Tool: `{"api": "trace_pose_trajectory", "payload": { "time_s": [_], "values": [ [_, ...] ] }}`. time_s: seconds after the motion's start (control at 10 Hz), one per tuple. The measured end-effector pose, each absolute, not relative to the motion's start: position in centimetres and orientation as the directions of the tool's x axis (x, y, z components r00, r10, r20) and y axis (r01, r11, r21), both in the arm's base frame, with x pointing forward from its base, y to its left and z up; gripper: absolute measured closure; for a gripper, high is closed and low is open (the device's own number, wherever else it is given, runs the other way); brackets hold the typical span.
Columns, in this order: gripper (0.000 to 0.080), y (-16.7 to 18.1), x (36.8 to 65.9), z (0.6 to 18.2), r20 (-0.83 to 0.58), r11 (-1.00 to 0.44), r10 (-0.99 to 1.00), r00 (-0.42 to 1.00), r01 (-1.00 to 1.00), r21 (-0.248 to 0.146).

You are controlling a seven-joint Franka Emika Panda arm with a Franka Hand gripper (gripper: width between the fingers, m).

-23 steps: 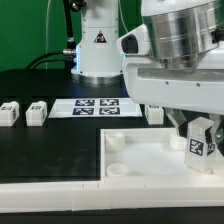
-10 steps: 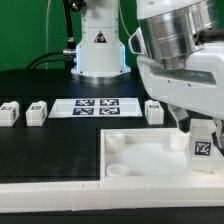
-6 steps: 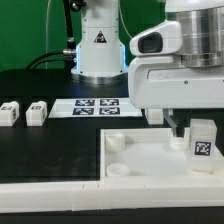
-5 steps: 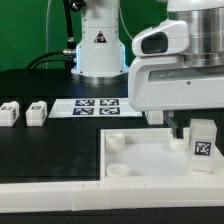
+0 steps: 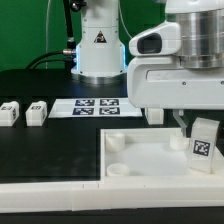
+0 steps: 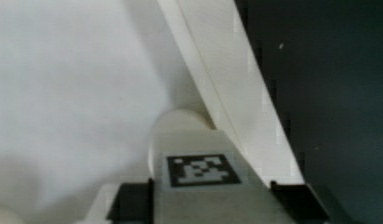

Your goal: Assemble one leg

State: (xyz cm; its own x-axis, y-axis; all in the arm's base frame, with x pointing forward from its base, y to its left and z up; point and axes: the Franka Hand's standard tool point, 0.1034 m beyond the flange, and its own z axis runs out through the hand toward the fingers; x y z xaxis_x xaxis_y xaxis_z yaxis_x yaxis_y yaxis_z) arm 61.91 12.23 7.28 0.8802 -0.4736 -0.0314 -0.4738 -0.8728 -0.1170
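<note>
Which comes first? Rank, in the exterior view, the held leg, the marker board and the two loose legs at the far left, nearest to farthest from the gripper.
1. The held leg, between the fingers of the gripper, over the white panel.
2. The marker board, flat on the table, toward the exterior view's left.
3. The two loose legs, at the exterior view's far left; the inner one is slightly nearer.

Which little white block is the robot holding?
The leg over the white panel, at the exterior view's right, tilted in the gripper. The other legs stand untouched on the black table.
</note>
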Motion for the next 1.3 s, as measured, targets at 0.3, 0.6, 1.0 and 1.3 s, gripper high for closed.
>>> {"api": "trace_pose_trajectory", "payload": {
  "time_s": [0.3,0.6,1.0,1.3],
  "values": [
    [0.0495,11.82,62.30,7.68,-0.105,-0.532,-0.831,0.547,-0.835,-0.143],
    [0.0502,11.62,62.06,6.85,-0.218,-0.009,-0.975,0.045,-0.987,-0.160],
    [0.0272,11.86,61.97,6.76,-0.228,-0.007,-0.973,0.044,-0.987,-0.160],
    [0.0156,11.92,61.96,6.90,-0.131,-0.441,-0.871,0.473,-0.871,-0.215]
  ]
}}
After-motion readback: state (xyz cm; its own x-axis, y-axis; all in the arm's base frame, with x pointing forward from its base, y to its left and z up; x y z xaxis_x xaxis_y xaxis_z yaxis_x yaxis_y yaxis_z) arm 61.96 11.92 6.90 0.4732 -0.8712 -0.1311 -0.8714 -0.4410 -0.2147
